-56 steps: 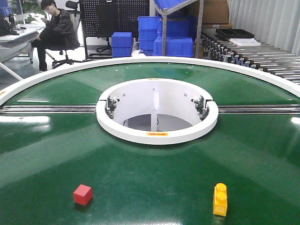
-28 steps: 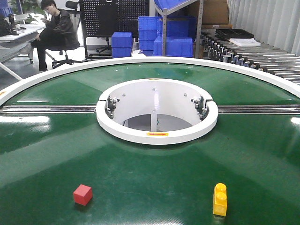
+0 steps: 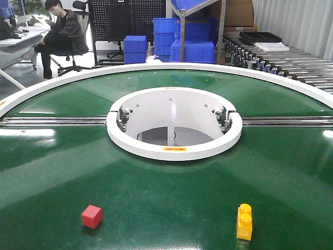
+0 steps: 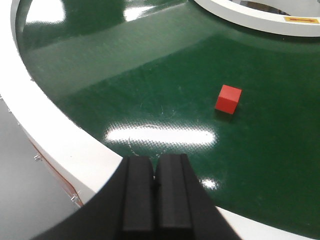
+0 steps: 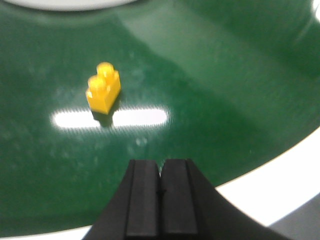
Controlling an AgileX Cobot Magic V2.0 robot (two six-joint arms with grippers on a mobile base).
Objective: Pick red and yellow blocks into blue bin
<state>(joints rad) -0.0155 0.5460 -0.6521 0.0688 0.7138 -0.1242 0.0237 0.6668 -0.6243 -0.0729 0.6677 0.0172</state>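
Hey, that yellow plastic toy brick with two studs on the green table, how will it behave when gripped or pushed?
The yellow plastic toy brick looks rigid and small, so probably stiff and light. Its flat sides should pinch securely; the round studs likely not. On the glossy green table, a push probably slides it, not rolls.

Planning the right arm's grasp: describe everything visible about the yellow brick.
The yellow brick is a smooth, plastic-looking toy block with two round studs in a row on top. It stands upright, studs up, on the green turntable surface, near the front edge on the right of the front view, well apart from the red cube. Only the surface touches it. The right pincer, shut, sits short of it, without contact.
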